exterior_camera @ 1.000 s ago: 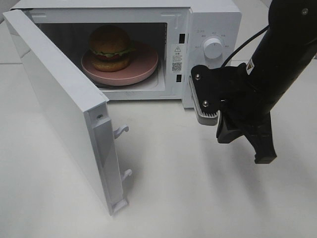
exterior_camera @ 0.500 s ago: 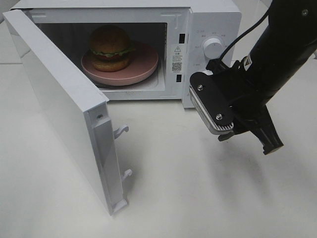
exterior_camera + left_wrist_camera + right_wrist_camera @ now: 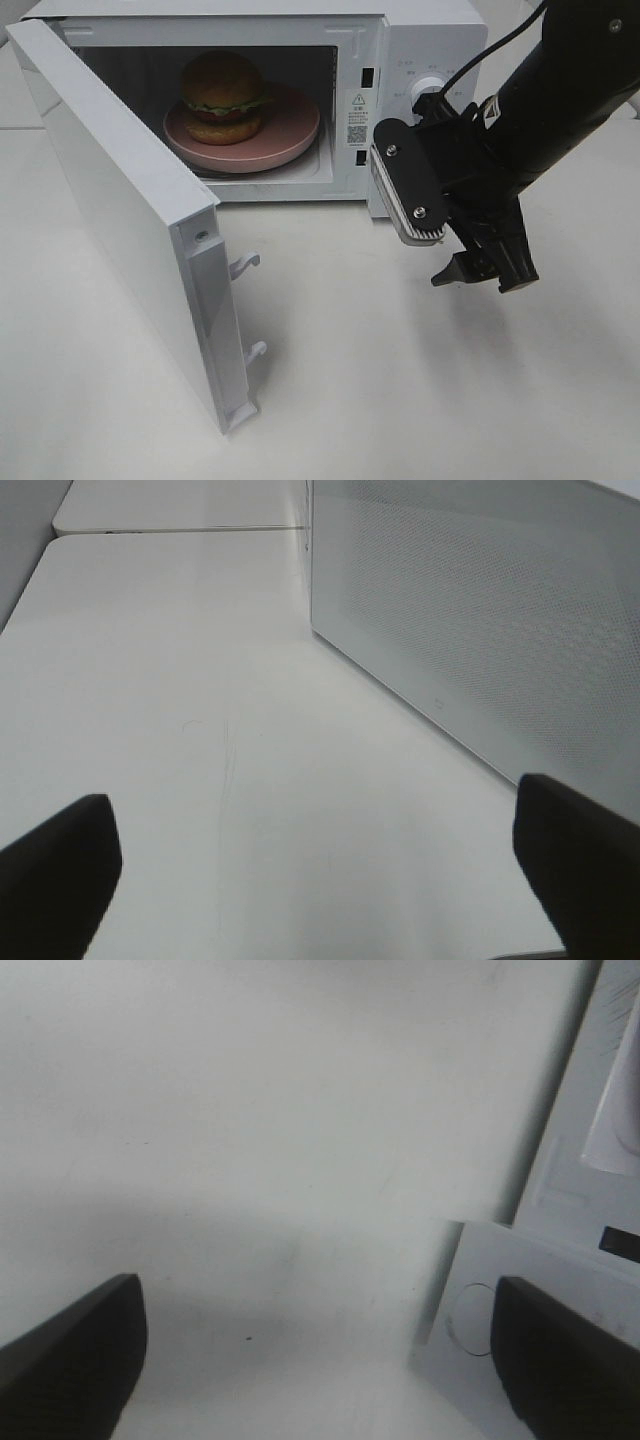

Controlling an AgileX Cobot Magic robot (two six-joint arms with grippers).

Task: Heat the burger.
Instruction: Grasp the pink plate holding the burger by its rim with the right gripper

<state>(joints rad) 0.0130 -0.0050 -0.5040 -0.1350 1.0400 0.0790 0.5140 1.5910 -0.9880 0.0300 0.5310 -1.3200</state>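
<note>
Right gripper (image 3: 482,272) lifted closer to the microwave (image 3: 430,40), jaws now spread wide, empty. Door (image 3: 120,200) hangs open. Pink plate (image 3: 295,130) inside carries the burger (image 3: 222,95). Left gripper (image 3: 315,880) also wide, empty.

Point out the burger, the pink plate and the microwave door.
burger (image 3: 222,72), exterior high view, on the top bun.
pink plate (image 3: 296,126), exterior high view, on the bare right rim.
microwave door (image 3: 110,190), exterior high view, on its inner face.
</note>
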